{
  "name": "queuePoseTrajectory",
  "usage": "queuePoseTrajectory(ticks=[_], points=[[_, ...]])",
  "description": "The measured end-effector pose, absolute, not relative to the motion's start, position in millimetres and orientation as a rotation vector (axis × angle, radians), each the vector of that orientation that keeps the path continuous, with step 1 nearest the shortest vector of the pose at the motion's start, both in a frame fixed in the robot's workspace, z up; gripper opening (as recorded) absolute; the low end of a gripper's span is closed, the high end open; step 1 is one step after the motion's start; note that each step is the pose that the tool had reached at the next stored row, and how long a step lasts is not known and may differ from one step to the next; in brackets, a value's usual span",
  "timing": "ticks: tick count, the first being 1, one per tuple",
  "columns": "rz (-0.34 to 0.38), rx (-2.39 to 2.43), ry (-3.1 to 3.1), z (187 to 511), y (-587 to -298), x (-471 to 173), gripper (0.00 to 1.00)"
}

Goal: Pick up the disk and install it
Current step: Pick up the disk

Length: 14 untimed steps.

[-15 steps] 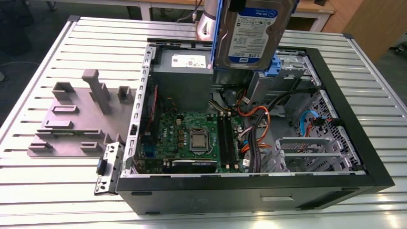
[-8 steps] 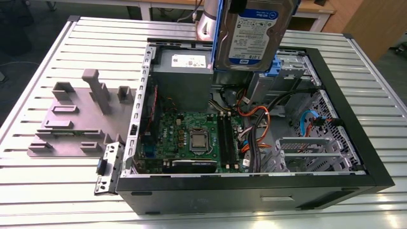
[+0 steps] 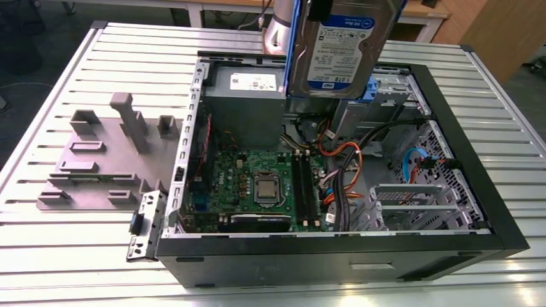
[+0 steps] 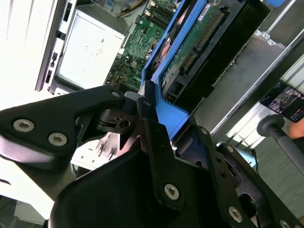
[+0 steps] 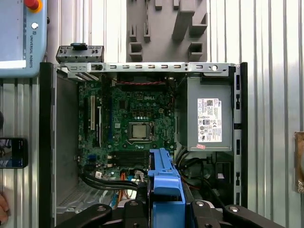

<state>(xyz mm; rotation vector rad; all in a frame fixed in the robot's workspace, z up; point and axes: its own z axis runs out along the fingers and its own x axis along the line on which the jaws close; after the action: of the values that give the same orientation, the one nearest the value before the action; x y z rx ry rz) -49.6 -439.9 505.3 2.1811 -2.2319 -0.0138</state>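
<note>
Tool (image 4: 166,111) clamped tight on the disk (image 3: 341,48), upright above the open computer case (image 3: 341,259).

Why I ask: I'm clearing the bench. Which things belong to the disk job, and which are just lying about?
Job: disk, held by the gripper; open computer case.
Lying about: grey fixture plate; teach pendant; phone.

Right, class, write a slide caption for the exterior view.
Gripper holds a blue-framed silver rectangular hard drive above an open black computer case.
</note>
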Motion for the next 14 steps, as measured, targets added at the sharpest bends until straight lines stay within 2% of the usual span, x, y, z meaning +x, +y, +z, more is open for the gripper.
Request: queuePoseTrajectory(ticks=[14], points=[[-0.014, 2.181, -2.232, 505.2, -444.9, -49.6, 0.36]])
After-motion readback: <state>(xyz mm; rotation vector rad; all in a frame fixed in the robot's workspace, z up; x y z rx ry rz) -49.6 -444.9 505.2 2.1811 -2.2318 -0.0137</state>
